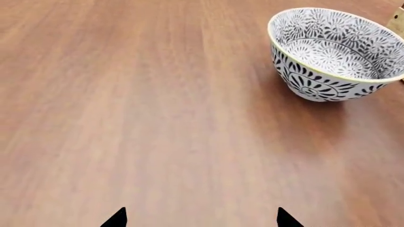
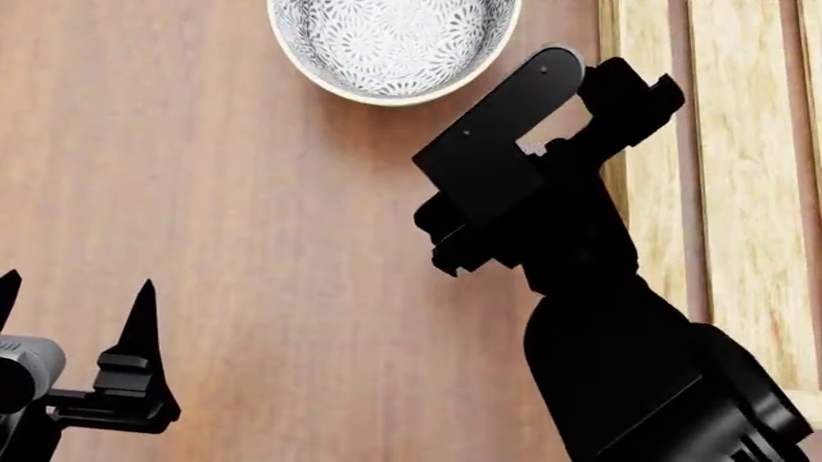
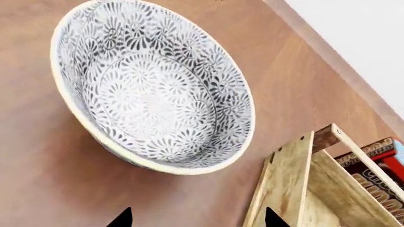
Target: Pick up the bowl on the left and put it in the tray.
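Note:
The bowl (image 2: 392,43), white with a dense grey-blue floral pattern, stands upright on the wooden table at the top of the head view. To its right lies the tray (image 2: 738,192), a light-wood slatted crate. My right arm (image 2: 565,221) reaches forward between them. The right gripper (image 3: 197,218) is open and empty, a short way back from the bowl (image 3: 154,90) and beside the tray's corner post (image 3: 296,184). My left gripper (image 2: 77,318) is open and empty at the lower left, well short of the bowl (image 1: 334,52).
A chocolate pudding box (image 3: 379,170) lies just beyond the tray's end. The table's far edge (image 3: 328,61) runs past the bowl, with a pale floor beyond. A corner of the tray (image 1: 398,21) shows beside the bowl in the left wrist view.

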